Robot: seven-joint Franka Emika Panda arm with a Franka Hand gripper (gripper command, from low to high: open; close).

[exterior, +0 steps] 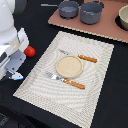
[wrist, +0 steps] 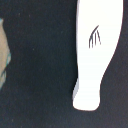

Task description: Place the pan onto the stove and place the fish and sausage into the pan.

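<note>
The small blue-grey pan (exterior: pixel 68 8) stands on the pinkish-tan stove (exterior: pixel 100 29) at the back, its thin handle pointing to the exterior view's left. The red sausage (exterior: pixel 30 51) lies on the black table beside the arm. The white fish (exterior: pixel 15 76) with light-blue markings lies on the table at the exterior view's left, just under my gripper (exterior: pixel 11 69). In the wrist view the fish (wrist: pixel 97 45) fills much of the picture, flat on the black surface. My fingertips do not show, so I cannot tell whether the jaws are open or shut.
A larger grey pot (exterior: pixel 91 12) stands next to the pan on the stove, and a pale bowl (exterior: pixel 123 17) stands at the stove's right end. A striped placemat (exterior: pixel 45 85) holds a tan plate (exterior: pixel 69 66), a fork and a knife.
</note>
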